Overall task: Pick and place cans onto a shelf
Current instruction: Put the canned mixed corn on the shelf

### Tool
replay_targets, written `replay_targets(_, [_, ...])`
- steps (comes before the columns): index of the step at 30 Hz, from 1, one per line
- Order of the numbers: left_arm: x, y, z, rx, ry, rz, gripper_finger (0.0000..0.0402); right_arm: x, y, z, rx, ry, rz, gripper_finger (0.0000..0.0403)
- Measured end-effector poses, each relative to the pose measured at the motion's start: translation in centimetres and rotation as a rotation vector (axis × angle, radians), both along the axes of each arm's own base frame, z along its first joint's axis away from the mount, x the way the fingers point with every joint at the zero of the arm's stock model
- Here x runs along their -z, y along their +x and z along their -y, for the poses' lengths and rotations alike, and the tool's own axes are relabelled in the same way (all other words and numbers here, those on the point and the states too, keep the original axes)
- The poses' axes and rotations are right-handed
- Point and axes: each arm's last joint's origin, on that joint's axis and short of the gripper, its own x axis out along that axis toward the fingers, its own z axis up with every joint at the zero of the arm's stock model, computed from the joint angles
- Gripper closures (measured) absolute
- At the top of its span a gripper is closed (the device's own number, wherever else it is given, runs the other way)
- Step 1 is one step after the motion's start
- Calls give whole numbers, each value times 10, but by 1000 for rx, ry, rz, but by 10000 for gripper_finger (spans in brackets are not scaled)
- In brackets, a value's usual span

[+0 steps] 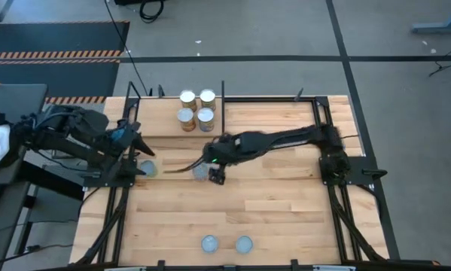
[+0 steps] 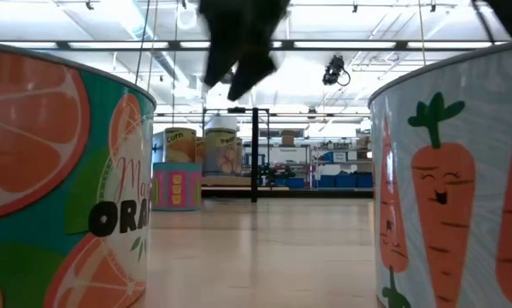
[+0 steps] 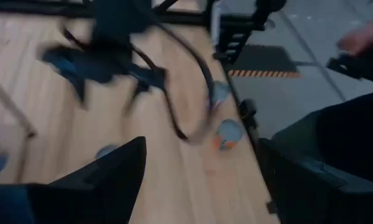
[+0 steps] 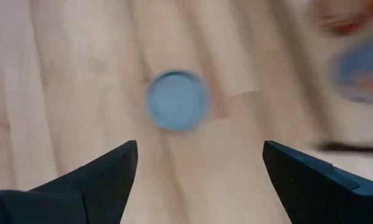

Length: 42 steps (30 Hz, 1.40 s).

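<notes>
Four cans [image 1: 196, 108] stand in a square on the shelf [image 1: 270, 113], the board framed by black rods at the table's far side. One can [image 1: 201, 172] stands at mid-table. My right gripper [image 1: 214, 172] is open just above and beside it, and its round top [image 4: 177, 99] shows ahead of the spread fingers. Another can [image 1: 147, 167] stands at the table's left. My left gripper [image 1: 138, 147] hangs open close by on its far side. Two more cans [image 1: 209, 243] [image 1: 244, 243] stand at the near edge.
In the low view the two near-edge cans fill the sides, an orange-print one [image 2: 59, 180] and a carrot-print one [image 2: 452, 180]. The shelf's black upright posts [image 1: 223, 98] rise around the board. Bare tabletop lies between mid-table and the near edge.
</notes>
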Motion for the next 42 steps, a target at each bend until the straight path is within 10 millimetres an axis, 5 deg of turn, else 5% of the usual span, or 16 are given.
replay_targets(4, [2,9,8,-21,43,58,90,-35,-39,-1,61,-75,67,54])
replay_targets(9, [14,30,19,-47,187,47,93,-39,-93,6,109,-92,91,54])
replay_targets(15, [22,78,32,-147,225,91,120,-16,-158,11,186,-24,207,54])
replay_targets(22, [59,145,29,-288,141,-72,105,10,-214,7,185,52,321,55])
replay_targets(34, [164,178,22,-352,227,-700,42,35,-247,5,122,123,304,55])
replay_targets(39, [229,167,23,-334,237,-755,42,46,-247,0,121,115,315,55])
replay_targets(42, [252,165,19,-351,216,-701,42,50,-245,-5,116,132,319,55])
